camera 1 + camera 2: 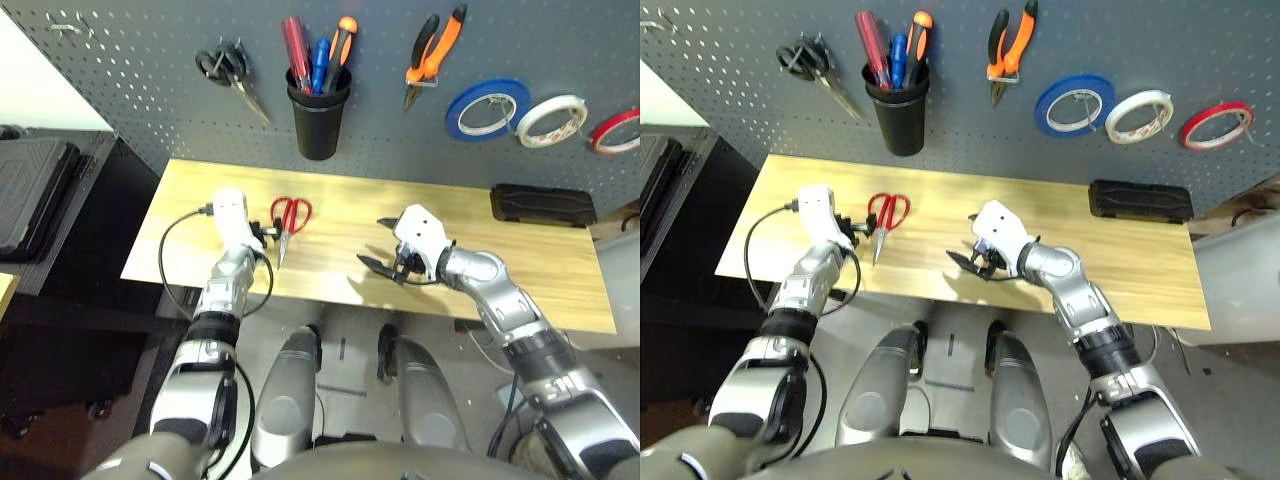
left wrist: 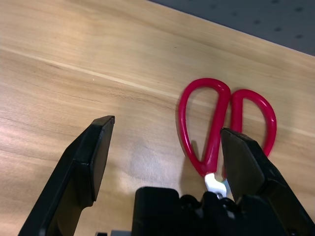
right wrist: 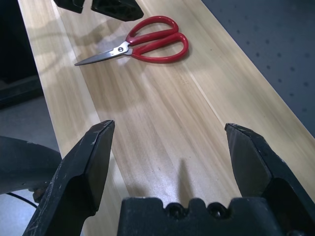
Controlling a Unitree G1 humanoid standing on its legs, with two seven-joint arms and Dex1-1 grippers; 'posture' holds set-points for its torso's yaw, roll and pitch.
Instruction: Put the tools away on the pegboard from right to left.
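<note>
Running mostly done, judging by the big grey pegboard: it is carrying nearly everything. The wooden counter is sitting beneath, still holding the one tool that is waiting, the red-handled scissors, lying toward the left end, handles pointing at the board.

Left jaws are standing wide apart, gripping nothing, with one side reaching over the scissors near the handle base. Right jaws are also spreading wide and empty, hovering over the counter to the right of the scissors.

Black case is resting at the counter's right end. Black cup is hanging on the board, holding the red-handled screwdriver plus a blue and an orange-black handle. Orange-black pliers are hanging right of it. Farther right, blue tape, white tape and thin red tape are hanging in a row; black-handled scissors are hanging left of the cup.

So tape, pliers and screwdriver are looking done; picking up and hanging the red scissors is remaining. No brand or label is reading clearly anywhere.
</note>
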